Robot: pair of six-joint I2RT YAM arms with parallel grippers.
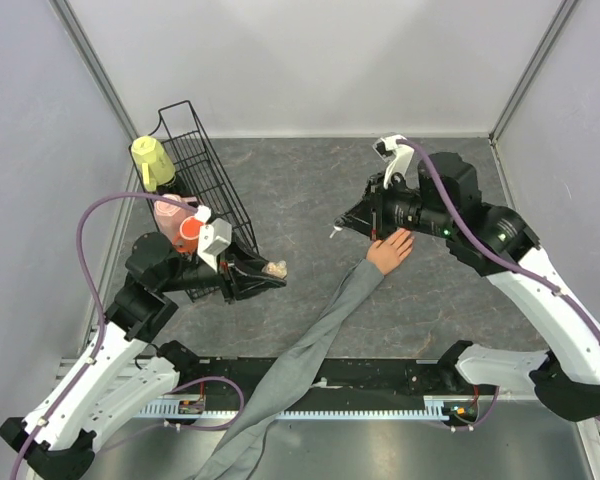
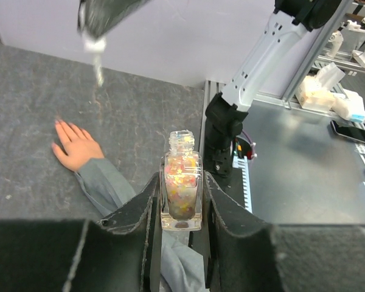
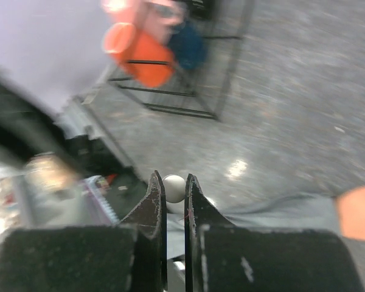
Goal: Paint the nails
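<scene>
Nails [image 2: 59,124], seemingly pinkish: left wrist view only

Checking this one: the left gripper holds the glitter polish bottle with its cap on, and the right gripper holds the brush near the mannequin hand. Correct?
Not quite. The left wrist view shows the bottle in the left gripper open, its neck bare, no cap on. The rest holds: the right gripper has the brush near the mannequin hand.
</scene>
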